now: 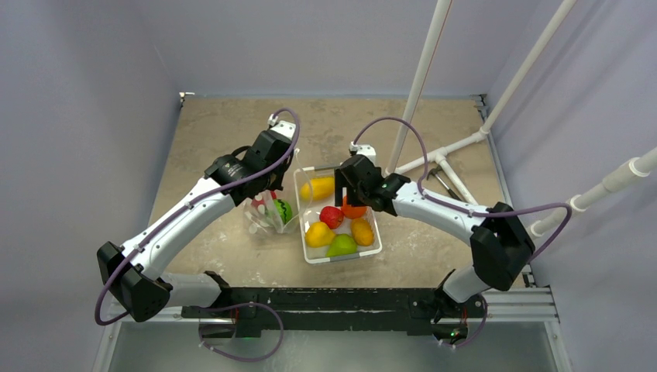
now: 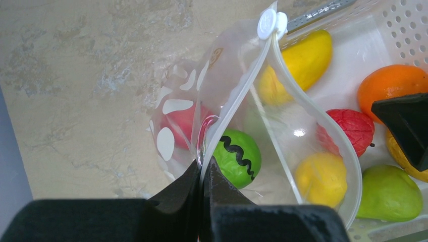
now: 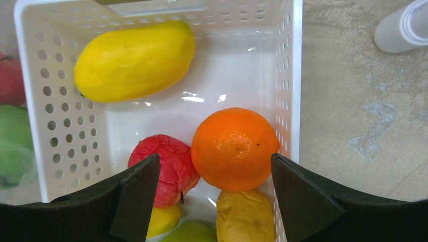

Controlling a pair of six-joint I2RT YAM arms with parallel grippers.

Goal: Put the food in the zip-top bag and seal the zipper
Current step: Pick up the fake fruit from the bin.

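Note:
The clear zip-top bag (image 1: 266, 218) lies left of the white tray (image 1: 377, 235). In the left wrist view the bag (image 2: 222, 65) holds a green ball with a black wavy line (image 2: 237, 156) and a red fruit (image 2: 184, 123). Its zipper (image 2: 242, 91) gapes open, with the white slider (image 2: 267, 22) at the far end. My left gripper (image 2: 204, 164) is shut on the zipper strip. The tray holds a yellow mango (image 3: 134, 60), an orange (image 3: 234, 148), a red fruit (image 3: 166, 169) and other pieces. My right gripper (image 3: 213, 157) is open just above the orange, its fingers either side of it.
White pipes (image 1: 419, 85) rise from the back right of the table, with a hammer at their foot. Grey walls close in the table on three sides. The tray's perforated wall (image 3: 287, 75) stands close by my right finger.

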